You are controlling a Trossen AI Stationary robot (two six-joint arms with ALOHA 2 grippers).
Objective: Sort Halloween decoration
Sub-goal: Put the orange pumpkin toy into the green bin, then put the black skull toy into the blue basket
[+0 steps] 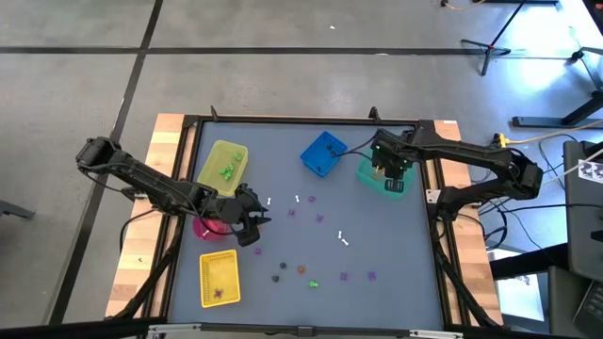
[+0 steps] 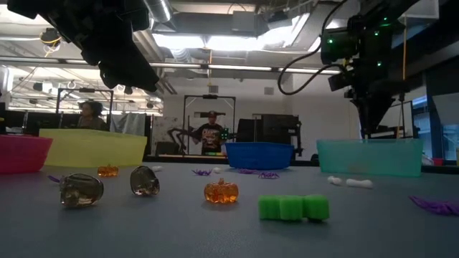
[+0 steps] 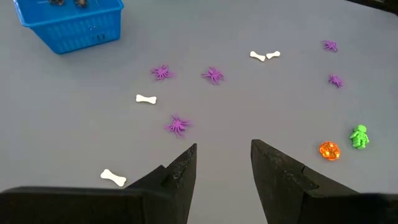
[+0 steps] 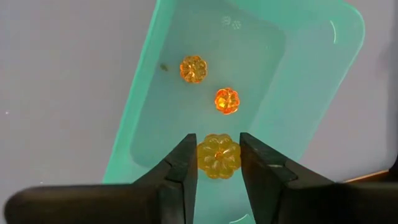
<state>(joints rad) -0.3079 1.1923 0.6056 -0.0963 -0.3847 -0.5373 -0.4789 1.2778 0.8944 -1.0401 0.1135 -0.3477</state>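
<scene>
An orange pumpkin trinket (image 4: 218,155) sits between the right gripper (image 4: 218,163) fingers, pinched above the teal bin (image 4: 168,93) holding two more pumpkins. The left gripper (image 3: 224,177), fingers parted and empty, hovers near purple spiders (image 3: 178,125) and white bones (image 3: 146,99).

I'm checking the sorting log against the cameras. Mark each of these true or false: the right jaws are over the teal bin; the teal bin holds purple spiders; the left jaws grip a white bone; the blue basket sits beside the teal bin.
1. The right gripper is over the teal plastic bin. True.
2. The teal bin holds purple spiders. False: it holds orange translucent pumpkins, and another pumpkin sits between the right jaws.
3. The left gripper grips a white bone. False: its jaws are open and empty above the table.
4. The blue plastic basket sits beside the teal bin. True.
</scene>
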